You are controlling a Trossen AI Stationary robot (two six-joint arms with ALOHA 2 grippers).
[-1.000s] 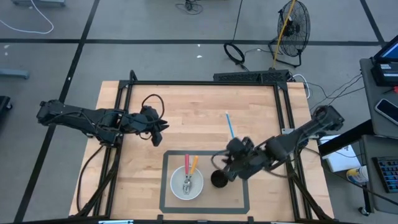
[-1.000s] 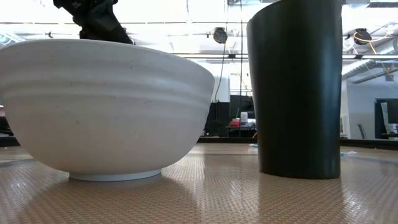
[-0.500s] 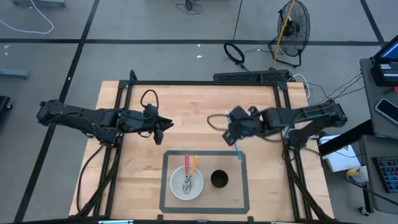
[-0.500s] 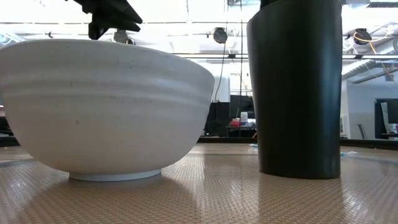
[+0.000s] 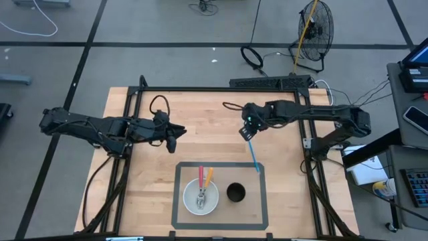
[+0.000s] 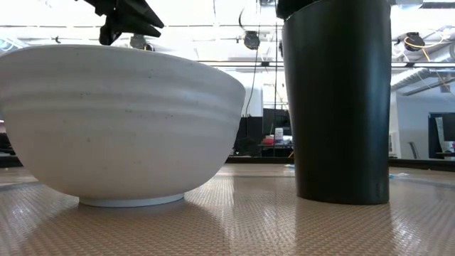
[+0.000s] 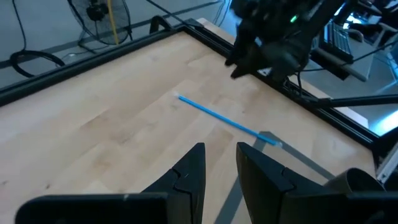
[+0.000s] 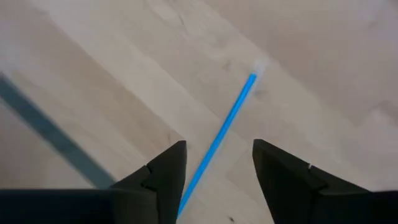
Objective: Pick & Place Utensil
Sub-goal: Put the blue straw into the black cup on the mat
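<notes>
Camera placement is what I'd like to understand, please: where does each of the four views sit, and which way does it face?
High view: overhead, looking straight down on the table, both arms, white bowl and black cup.
Low view: at tabletop height, level past bowl and cup; arm parts show at the top.
Left wrist view: past the left gripper toward the blue straw and right arm.
Right wrist view: the right gripper, open, looks down over the straw.
Shared: the straw shows in both wrist views and the high view.

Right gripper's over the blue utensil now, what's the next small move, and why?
Probably lower the right gripper straight down and close. Its fingers stand open, straddling the blue utensil, which lies flat on the wooden table, with nothing held yet. The left gripper waits aside.
</notes>
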